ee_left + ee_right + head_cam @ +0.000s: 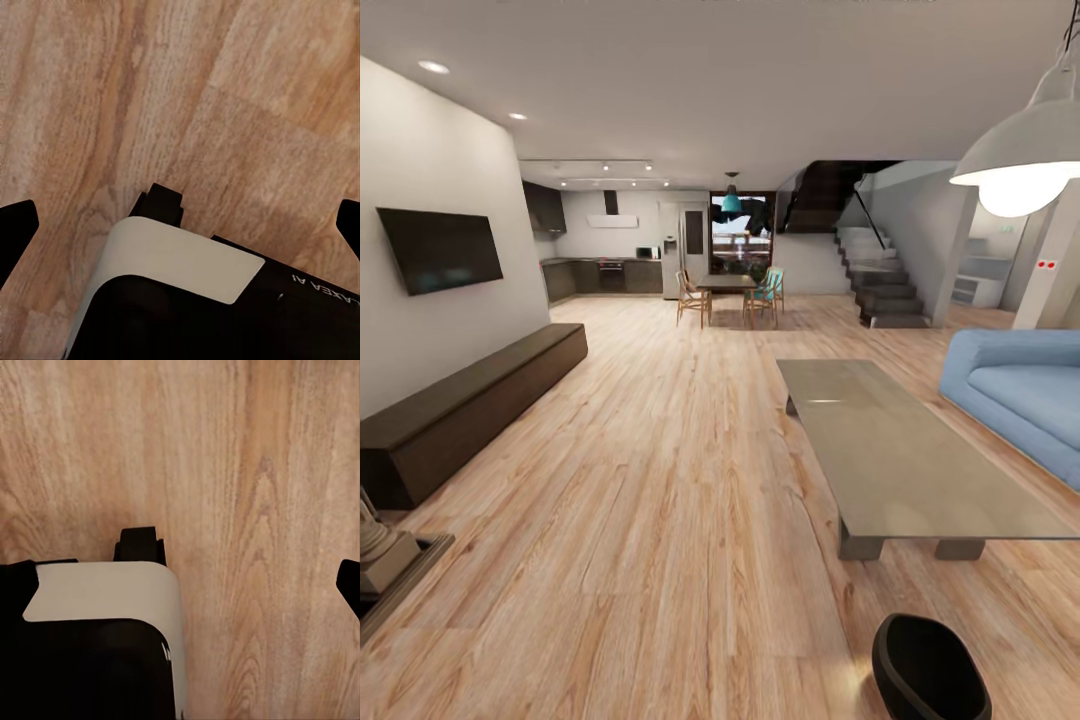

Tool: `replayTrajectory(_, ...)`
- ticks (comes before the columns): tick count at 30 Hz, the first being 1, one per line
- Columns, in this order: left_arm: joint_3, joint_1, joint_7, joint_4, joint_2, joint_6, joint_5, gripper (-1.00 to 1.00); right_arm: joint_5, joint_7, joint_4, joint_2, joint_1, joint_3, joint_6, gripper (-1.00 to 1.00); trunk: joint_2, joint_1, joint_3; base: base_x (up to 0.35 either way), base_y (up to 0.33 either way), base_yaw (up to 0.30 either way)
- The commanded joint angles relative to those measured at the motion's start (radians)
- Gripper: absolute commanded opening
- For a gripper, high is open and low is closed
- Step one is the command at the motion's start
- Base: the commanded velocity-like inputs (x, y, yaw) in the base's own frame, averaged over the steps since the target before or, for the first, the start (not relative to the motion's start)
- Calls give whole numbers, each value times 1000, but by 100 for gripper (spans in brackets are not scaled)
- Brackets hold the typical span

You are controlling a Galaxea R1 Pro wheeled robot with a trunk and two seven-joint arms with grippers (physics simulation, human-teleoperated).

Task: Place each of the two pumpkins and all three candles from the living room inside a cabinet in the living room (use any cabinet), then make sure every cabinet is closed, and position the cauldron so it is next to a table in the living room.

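The glossy black cauldron point(930, 668) stands on the wood floor at the bottom right of the head view, a short way in front of the near end of the long grey-beige table point(905, 455). The long, low, dark brown cabinet point(470, 400) runs along the left wall with its fronts flush. The pumpkins and candles are out of view. In the left wrist view my left gripper point(180, 225) is open, its dark fingertips point(15, 225) wide apart over floor and my own base. My right gripper point(180, 577) is open in the same way, nothing between its fingertips point(349, 583).
A blue sofa point(1025, 400) sits right of the table. A TV point(440, 248) hangs above the cabinet. A dark low stand with a pale ornament point(385, 560) is at the near left. Dining table and chairs point(728, 290), kitchen and stairs point(880, 285) lie far back. Wide floor separates cabinet and table.
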Motion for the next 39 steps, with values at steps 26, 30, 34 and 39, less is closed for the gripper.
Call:
replayTrajectory(26, -8, -1, 2, 1, 0, 2, 8, 100, -9, -1, 0, 0, -1, 8, 4, 100, 182, -100, 81, 0, 0, 0)
replayTrajectory(30, -8, -1, 2, 1, 0, 2, 8, 100, -9, -1, 0, 0, -1, 8, 4, 100, 210, -115, 93, 0, 0, 0)
replayTrajectory(34, -8, -1, 2, 1, 0, 2, 8, 100, -9, -1, 0, 0, -1, 8, 4, 100, 238, -131, 106, 0, 0, 0)
replayTrajectory(39, -8, -1, 2, 0, 0, 3, 8, 100, -9, -1, 0, 0, -1, 8, 4, 100, 273, -150, 121, 0, 0, 0)
